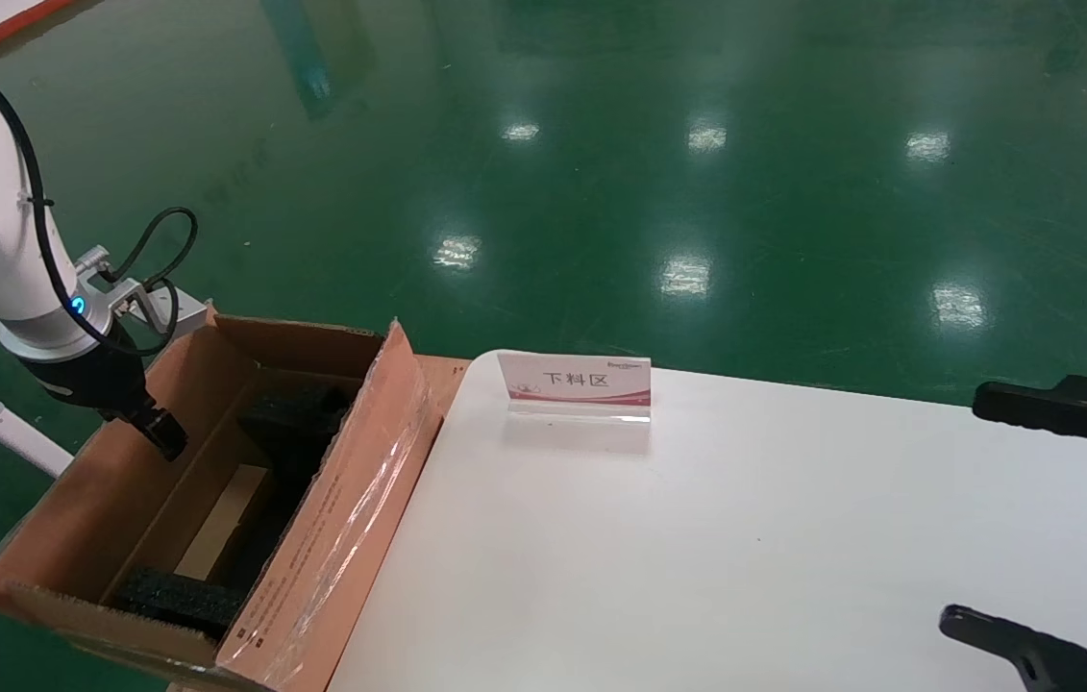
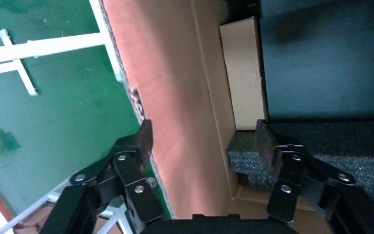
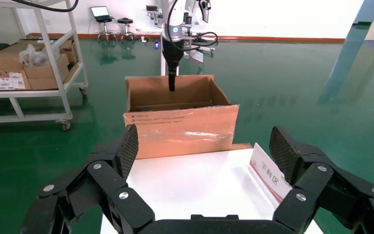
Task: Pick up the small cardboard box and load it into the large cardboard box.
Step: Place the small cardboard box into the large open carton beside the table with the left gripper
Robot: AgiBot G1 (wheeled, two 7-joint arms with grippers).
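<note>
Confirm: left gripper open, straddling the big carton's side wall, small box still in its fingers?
Not quite. The left gripper is open astride the large cardboard box wall, but it holds nothing. The left wrist view shows the small cardboard box already lying inside, beside the black foam.

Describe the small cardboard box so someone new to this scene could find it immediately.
Left of the white table stands the large cardboard box. The small cardboard box lies on its floor, pale tan between black foam pads, below the open left end effector.
</note>
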